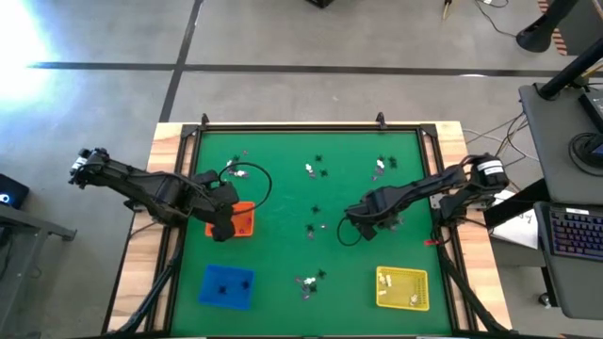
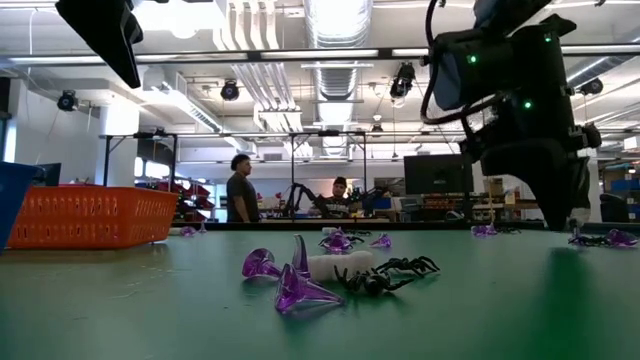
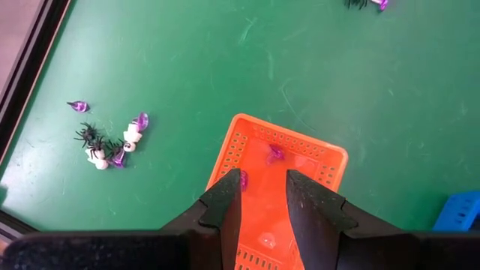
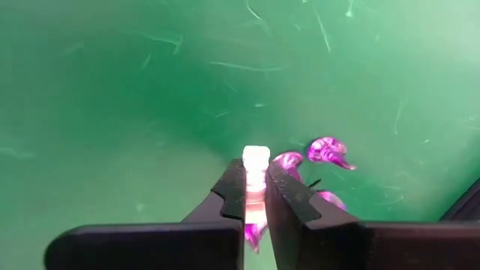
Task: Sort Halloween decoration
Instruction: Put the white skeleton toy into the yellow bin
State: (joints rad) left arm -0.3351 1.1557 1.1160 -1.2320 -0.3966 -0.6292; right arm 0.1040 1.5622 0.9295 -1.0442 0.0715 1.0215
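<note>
Right claw (image 4: 255, 187) pinches a white trinket (image 4: 255, 159) low over the green tabletop (image 4: 150, 112); left claw (image 3: 262, 191) hangs spread above the orange tray (image 3: 300, 146).

left gripper (image 1: 222, 232) over a tray (image 1: 243, 222); right gripper (image 1: 363, 222) mid-table among trinkets (image 1: 315, 230).
</note>
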